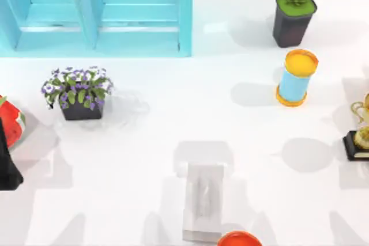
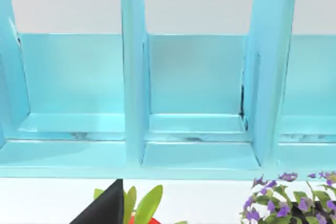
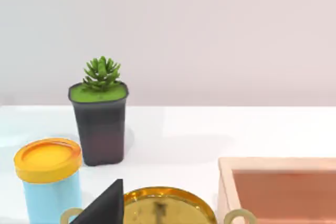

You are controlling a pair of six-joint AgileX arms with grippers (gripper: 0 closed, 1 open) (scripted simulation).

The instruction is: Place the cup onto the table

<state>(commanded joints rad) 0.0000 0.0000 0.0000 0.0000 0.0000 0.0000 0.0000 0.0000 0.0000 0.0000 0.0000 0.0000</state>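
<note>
White table [image 1: 144, 159] spreads under everything. Orange-red round object [image 1: 239, 238] sits nearest, just beside white box [image 1: 203, 205], on its right. Left gripper [image 2: 105, 208] well left of box, by red-green object [image 1: 11, 120], facing turquoise cabinet [image 1: 98, 10]; grip state: cannot tell. Right gripper [image 3: 105, 205] well right of box, over gold trophy cup; cannot tell there either. Beyond box: purple-flowered pot [image 1: 78, 93] to left, light-blue cylinder [image 1: 296, 78] to right, succulent pot [image 1: 294, 15] farthest.

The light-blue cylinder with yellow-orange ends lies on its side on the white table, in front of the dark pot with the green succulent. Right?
Not quite: the light-blue cylinder stands upright on the table, one yellow-orange end up, as the right wrist view shows. It is indeed in front of the dark succulent pot.
</note>
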